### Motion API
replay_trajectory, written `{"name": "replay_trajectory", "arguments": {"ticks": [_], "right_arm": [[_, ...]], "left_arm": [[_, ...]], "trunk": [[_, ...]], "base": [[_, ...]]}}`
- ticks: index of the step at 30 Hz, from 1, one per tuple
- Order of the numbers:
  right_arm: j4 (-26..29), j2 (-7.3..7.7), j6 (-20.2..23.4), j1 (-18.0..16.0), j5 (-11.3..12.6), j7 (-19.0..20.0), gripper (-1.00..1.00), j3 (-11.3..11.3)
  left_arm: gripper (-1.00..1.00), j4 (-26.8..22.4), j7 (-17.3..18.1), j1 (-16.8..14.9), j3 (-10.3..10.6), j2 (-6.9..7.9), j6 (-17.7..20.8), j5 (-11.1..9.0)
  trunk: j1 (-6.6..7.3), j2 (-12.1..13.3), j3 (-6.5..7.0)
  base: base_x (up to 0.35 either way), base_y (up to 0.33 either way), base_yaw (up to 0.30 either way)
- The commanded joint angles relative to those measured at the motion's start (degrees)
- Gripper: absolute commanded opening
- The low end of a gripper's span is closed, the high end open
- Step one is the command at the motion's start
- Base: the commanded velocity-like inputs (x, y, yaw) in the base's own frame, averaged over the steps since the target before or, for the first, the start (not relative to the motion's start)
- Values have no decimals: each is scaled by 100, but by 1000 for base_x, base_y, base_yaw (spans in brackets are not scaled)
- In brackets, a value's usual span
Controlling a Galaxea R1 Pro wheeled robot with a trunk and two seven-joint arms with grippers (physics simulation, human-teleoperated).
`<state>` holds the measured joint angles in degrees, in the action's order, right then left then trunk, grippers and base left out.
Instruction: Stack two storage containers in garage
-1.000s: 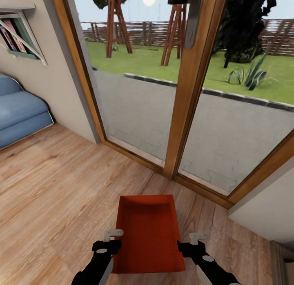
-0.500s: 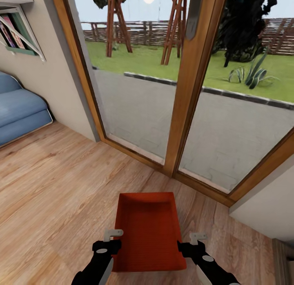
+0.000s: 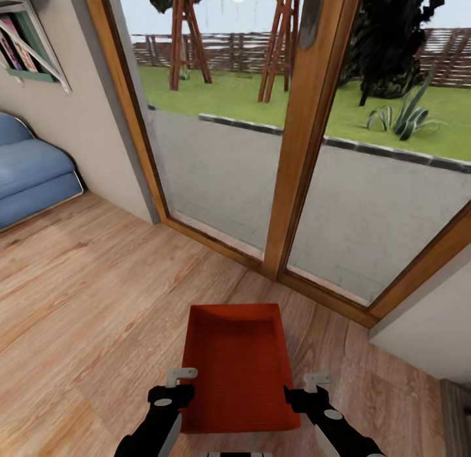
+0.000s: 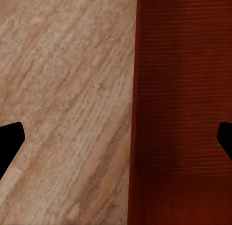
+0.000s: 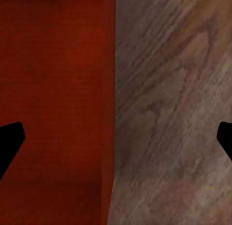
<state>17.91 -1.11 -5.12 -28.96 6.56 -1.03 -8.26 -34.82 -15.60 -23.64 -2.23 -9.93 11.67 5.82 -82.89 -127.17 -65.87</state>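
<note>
One storage container (image 3: 239,365) sits between my left gripper (image 3: 175,378) and right gripper (image 3: 313,382), each spread wide astride a side wall, gripping nothing. I'm on living-room planks (image 3: 98,300); the garage trip and stacking remain.

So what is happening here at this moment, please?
A two-armed robot is in a room with light wood-plank flooring, facing wood-framed glass doors. A rust-red rectangular open-top bin sits low in front of it. The left claw straddles the bin's left wall and the right claw its right wall, both open. Whether the bin rests on the floor or is lifted cannot be told. A blue cushion seat stands to the left.
</note>
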Motion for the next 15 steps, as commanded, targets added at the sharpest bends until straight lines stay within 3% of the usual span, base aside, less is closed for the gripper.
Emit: {"name": "replay_trajectory", "arguments": {"ticks": [1,11,15], "right_arm": [[-6,2,-24,-4,55,-11,100,-44],[-2,3,-24,-4,-5,-5,100,-42],[2,3,-24,-4,-5,-5,100,-36]], "left_arm": [[100,-10,4,-1,-23,-6,37,60],[100,-12,-4,-1,-23,-6,-25,57],[100,-14,-3,-1,-23,-6,-36,52]], "trunk": [[-22,-43,-22],[-241,-444,-202],[-241,-444,-202]], "base": [[0,0,0],[0,0,0],[0,0,0]]}}
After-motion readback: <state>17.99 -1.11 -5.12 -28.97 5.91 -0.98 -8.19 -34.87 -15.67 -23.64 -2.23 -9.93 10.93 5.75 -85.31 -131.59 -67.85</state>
